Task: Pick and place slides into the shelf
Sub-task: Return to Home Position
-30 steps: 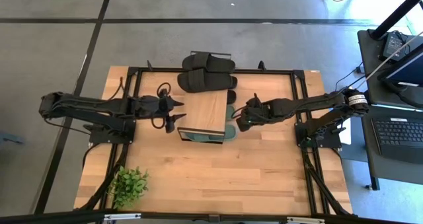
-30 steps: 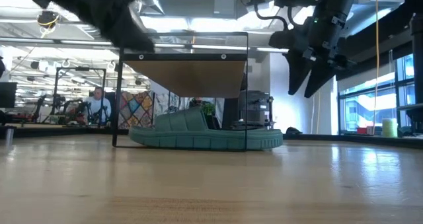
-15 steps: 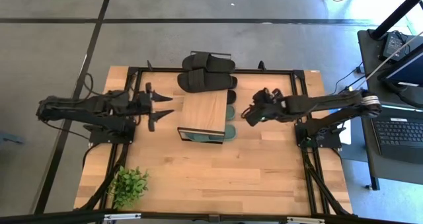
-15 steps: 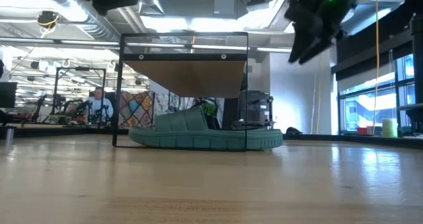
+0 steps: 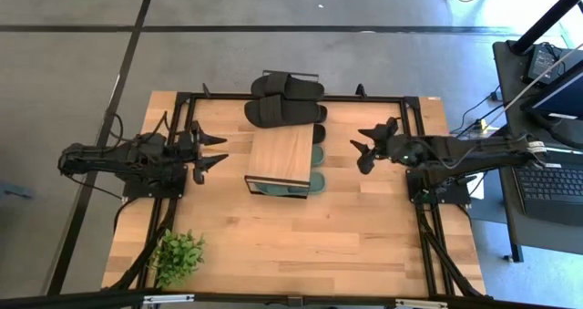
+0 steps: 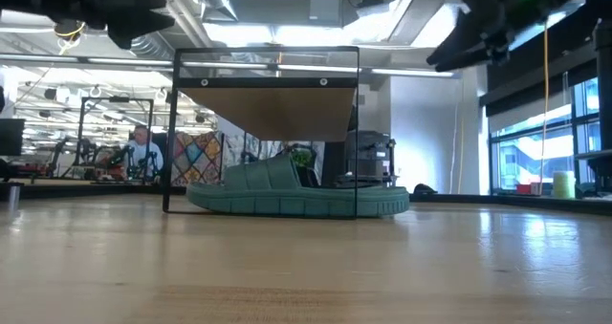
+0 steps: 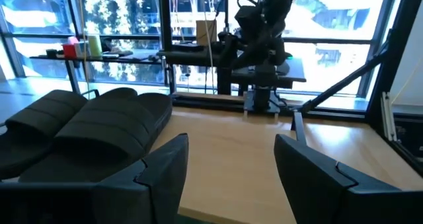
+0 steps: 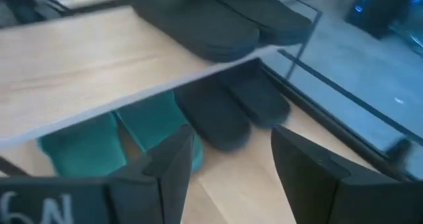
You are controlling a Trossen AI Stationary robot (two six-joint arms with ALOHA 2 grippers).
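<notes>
Bare worktop (image 5: 301,236) lies open on the near side of the shelf (image 5: 282,152) and along both its flanks. Green slides (image 6: 296,195) fill the space under the shelf, and black slides (image 5: 284,108) crowd its far end. The left hand (image 5: 221,150) and right hand (image 5: 358,149) hang clear, one on each side of the shelf. A potted plant (image 5: 178,252) stands well off the shelf's near-left.

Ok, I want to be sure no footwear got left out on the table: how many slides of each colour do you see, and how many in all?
Black slides: 4, two on top of the shelf and two under it
Green slides: 2, both under the shelf
Total: 6
</notes>
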